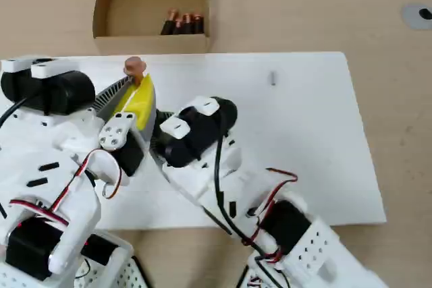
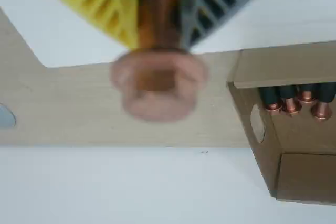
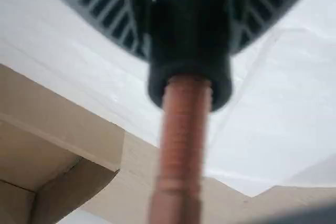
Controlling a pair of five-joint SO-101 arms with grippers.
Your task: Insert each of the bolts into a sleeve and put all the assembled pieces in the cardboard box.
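Copper-coloured bolt with a broad flanged head point(image 2: 157, 85) sits clamped by its shank in the left gripper point(image 2: 159, 24). The gripper's yellow and grey ribbed jaws are closed tight on it, with the head pointing out beyond the tips. The right gripper point(image 3: 189, 35) is closed on a black cylindrical sleeve point(image 3: 189, 72), and a threaded copper shank point(image 3: 181, 150) stands out of the sleeve's end. Whether that shank belongs to the same bolt I cannot tell. In the high view the two arms crowd together over the left half of the white mat point(image 1: 297, 133), with the bolt's head just short of the mat's far edge.

By the look of it, the insertion step is in hand or just finished. The next move calls for one gripper to let go so the other can carry the piece to the open cardboard box point(image 1: 102, 11), just beyond that far edge. Several finished pieces point(image 1: 182, 23) lie against the box's near wall toward the right, and the floor left of them is bare cardboard. That near wall is the edge to mind: the piece must go over it, not into it. The arms are close enough to foul each other, so the freed one had best back toward the mat's right half.
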